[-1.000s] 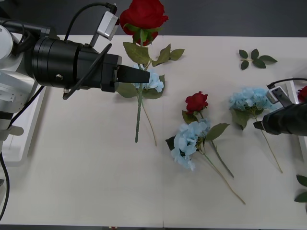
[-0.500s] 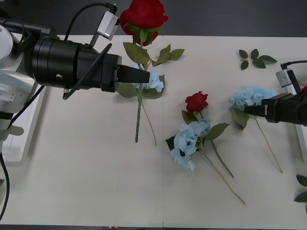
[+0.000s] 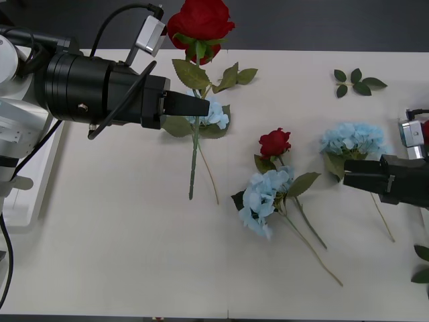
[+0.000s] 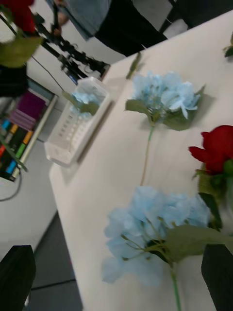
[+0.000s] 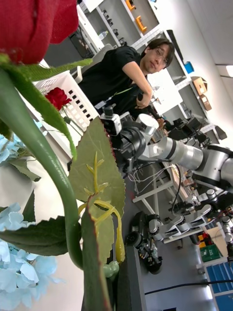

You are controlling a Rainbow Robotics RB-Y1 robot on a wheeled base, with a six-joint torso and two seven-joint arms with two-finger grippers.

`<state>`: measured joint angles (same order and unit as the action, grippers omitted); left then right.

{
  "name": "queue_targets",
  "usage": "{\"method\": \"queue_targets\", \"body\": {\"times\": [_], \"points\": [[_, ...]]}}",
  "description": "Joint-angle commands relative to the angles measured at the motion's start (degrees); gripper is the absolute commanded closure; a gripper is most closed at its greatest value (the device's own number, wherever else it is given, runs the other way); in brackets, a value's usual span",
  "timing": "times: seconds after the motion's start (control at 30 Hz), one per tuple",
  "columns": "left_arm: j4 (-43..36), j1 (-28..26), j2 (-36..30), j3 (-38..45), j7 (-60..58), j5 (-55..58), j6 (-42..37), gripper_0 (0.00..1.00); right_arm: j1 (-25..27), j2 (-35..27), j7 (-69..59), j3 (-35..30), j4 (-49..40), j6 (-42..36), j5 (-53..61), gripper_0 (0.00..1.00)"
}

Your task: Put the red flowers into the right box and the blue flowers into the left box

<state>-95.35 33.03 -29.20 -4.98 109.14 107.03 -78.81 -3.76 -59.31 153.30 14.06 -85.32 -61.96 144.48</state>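
My left gripper [image 3: 201, 106] is shut on the stem of a red rose [image 3: 200, 23] and holds it above the table; its stem [image 5: 39, 160] passes close in the left wrist view. Under it lies a blue hydrangea [image 3: 216, 114]. A second red rose [image 3: 275, 142] and a blue hydrangea [image 3: 263, 196] lie mid-table, and another blue hydrangea [image 3: 352, 139] lies to the right. My right gripper [image 3: 348, 178] is open beside that one's stem, facing the middle hydrangea [image 4: 150, 233]. The left box [image 4: 73, 129] holds a blue flower [image 4: 87, 99]. The right box [image 5: 82, 104] holds a red rose [image 5: 57, 97].
A green leaf sprig [image 3: 355, 82] lies at the table's far right. More leaves [image 3: 422, 265] lie at the right edge. The left box [image 3: 37, 184] sits at the table's left edge. A person [image 5: 126, 73] stands behind the right box, apart from the flowers.
My right gripper swung toward the far side over the right hydrangea, then came back nearer to me beside its stem. The left arm and its rose have not moved.
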Motion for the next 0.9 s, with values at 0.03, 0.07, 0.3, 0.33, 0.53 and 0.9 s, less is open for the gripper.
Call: {"method": "queue_targets", "body": {"times": [0.03,0.07,0.3,0.33,0.53,0.9], "points": [[-0.9,1.8,1.0,0.3,0.9,0.9,0.6,1.00,0.9,4.8,1.7,-1.3,-0.8,-4.2,4.1,0.00],[-0.9,1.8,1.0,0.3,0.9,0.9,0.6,1.00,1.0,5.6,1.7,-1.4,-0.8,-4.7,4.5,0.00],[-0.9,1.8,1.0,0.3,0.9,0.9,0.6,1.00,1.3,14.7,1.7,-1.1,-1.3,-7.6,6.1,0.00],[-0.9,1.8,1.0,0.3,0.9,0.9,0.6,1.00,1.4,15.3,1.7,-1.1,-1.5,-7.6,6.1,0.00],[-0.9,1.8,1.0,0.3,0.9,0.9,0.6,1.00,1.6,21.6,1.7,-0.2,-3.8,-7.6,6.0,0.00],[-0.9,1.8,1.0,0.3,0.9,0.9,0.6,1.00,1.6,27.8,1.7,5.5,-10.7,0.5,6.0,0.00]]}}
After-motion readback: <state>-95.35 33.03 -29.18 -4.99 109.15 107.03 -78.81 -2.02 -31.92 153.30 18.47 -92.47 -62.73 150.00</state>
